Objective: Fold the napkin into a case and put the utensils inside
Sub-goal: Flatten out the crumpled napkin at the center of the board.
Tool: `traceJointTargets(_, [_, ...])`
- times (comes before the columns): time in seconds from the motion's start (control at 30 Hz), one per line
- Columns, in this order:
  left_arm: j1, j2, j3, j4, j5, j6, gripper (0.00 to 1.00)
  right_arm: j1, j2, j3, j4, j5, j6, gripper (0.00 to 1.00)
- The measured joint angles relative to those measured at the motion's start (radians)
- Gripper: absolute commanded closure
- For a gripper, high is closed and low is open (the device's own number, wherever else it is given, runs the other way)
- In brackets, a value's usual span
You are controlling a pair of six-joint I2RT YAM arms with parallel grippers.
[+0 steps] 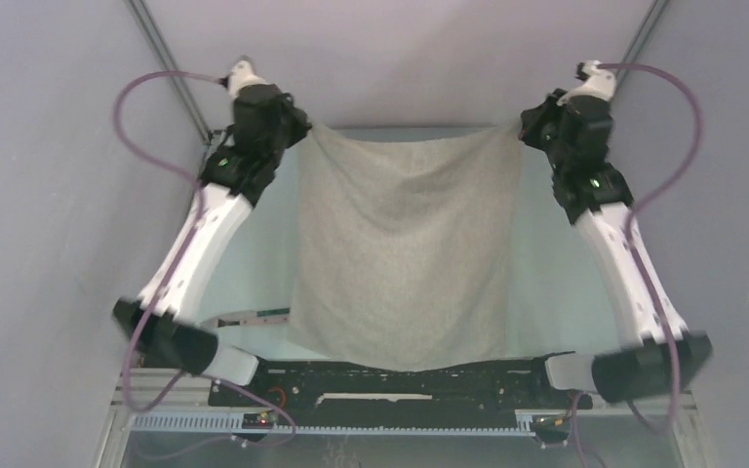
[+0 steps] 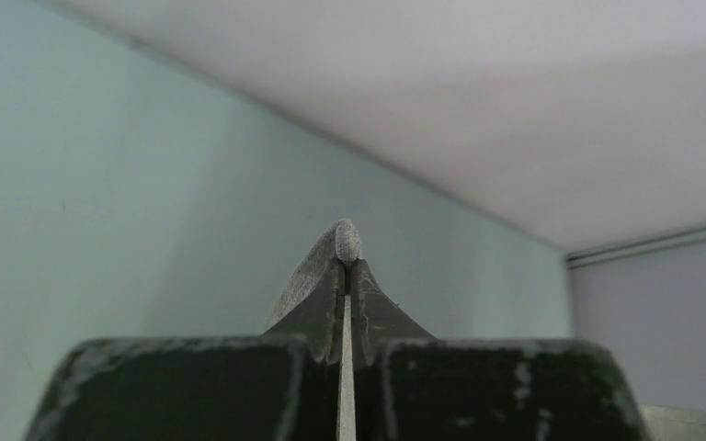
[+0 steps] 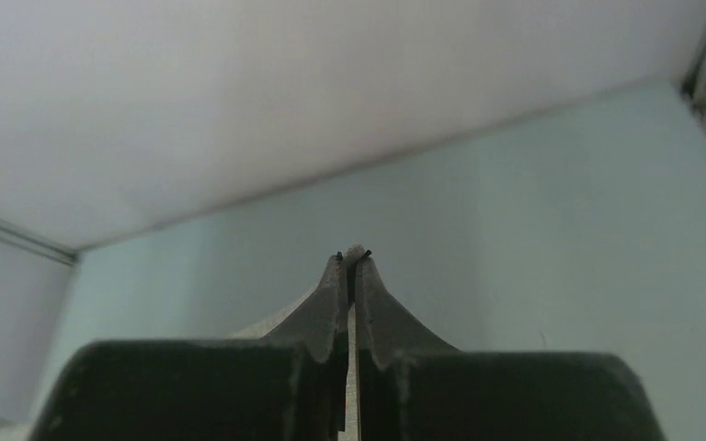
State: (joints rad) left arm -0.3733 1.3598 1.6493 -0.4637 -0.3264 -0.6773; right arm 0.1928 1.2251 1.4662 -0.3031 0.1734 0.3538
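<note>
Pale grey walls (image 1: 49, 195) close in a light greenish table (image 1: 546, 283). Over it the napkin (image 1: 405, 249) hangs spread as one roughly square, unfolded sheet. Its far edge is stretched left to right between the two arms, and its sides run back toward the arm bases, where the near edge sags in a shallow curve.

The left gripper (image 1: 297, 127) has its jaws pressed together on the far left corner. In the left wrist view a tuft of grey cloth pokes out past the tips. The right gripper (image 1: 525, 127) pinches the far right corner in the same way, with only a crumb of cloth showing.

A green-handled utensil (image 1: 258, 317) lies on the table at the napkin's near left side. Its long axis runs left to right, with the dark handle toward the cloth and the pale end toward the left arm.
</note>
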Motion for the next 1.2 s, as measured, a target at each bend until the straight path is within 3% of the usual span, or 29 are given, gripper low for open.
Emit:
traceJointTargets(0.07, [0.027,0.137,-0.001,0.005,0.01,-0.015,1.0,-0.054,0.148,-0.014,0.021,-0.028,0.004,0.99])
traceJointTargets(0.1, [0.042,0.206,-0.001,0.008,0.02,-0.025,1.0,-0.073,0.217,-0.017,0.03,-0.042,0.004,0.89])
traceJointTargets(0.13, [0.056,0.275,0.001,0.016,0.035,-0.033,0.93,-0.092,0.288,-0.017,0.043,-0.064,0.005,0.79])
traceJointTargets(0.2, [0.083,0.411,0.037,0.02,0.066,-0.041,0.77,-0.121,0.42,-0.006,0.072,-0.107,0.01,0.64])
traceJointTargets(0.3, [0.123,0.679,0.228,0.023,0.116,-0.031,0.38,-0.156,0.65,0.132,0.05,-0.165,0.006,0.35])
traceJointTargets(0.33, [0.133,0.75,0.295,0.016,0.12,-0.017,0.23,-0.165,0.732,0.21,0.027,-0.173,0.006,0.3])
traceJointTargets(0.37, [0.145,0.83,0.39,-0.016,0.127,-0.011,0.13,-0.172,0.798,0.286,-0.009,-0.174,0.006,0.26])
traceJointTargets(0.43, [0.168,0.964,0.573,-0.079,0.132,0.009,0.04,-0.187,0.952,0.527,-0.152,-0.174,-0.013,0.24])
traceJointTargets(0.53, [0.208,1.015,0.687,-0.169,0.151,0.029,0.0,-0.205,1.078,0.795,-0.336,-0.158,-0.036,0.25])
traceJointTargets(0.6, [0.229,0.963,0.637,-0.176,0.156,0.034,0.0,-0.205,1.054,0.794,-0.404,-0.14,-0.048,0.26])
traceJointTargets(0.73, [0.254,0.658,0.204,-0.116,0.192,0.023,0.0,-0.191,0.822,0.466,-0.445,-0.128,-0.052,0.27])
traceJointTargets(0.9, [0.185,0.406,-0.146,-0.025,0.292,0.003,0.01,-0.092,0.593,0.146,-0.43,-0.186,-0.023,0.34])
traceJointTargets(1.0, [0.132,0.401,-0.232,0.046,0.348,-0.008,0.12,-0.045,0.56,0.057,-0.373,-0.248,0.02,0.45])
traceJointTargets(1.1, [0.129,0.478,-0.256,0.105,0.418,-0.048,0.24,-0.069,0.613,0.05,-0.334,-0.291,0.095,0.47])
traceJointTargets(1.2, [0.168,0.59,-0.257,0.195,0.483,-0.119,0.28,-0.11,0.713,0.088,-0.276,-0.306,0.164,0.48])
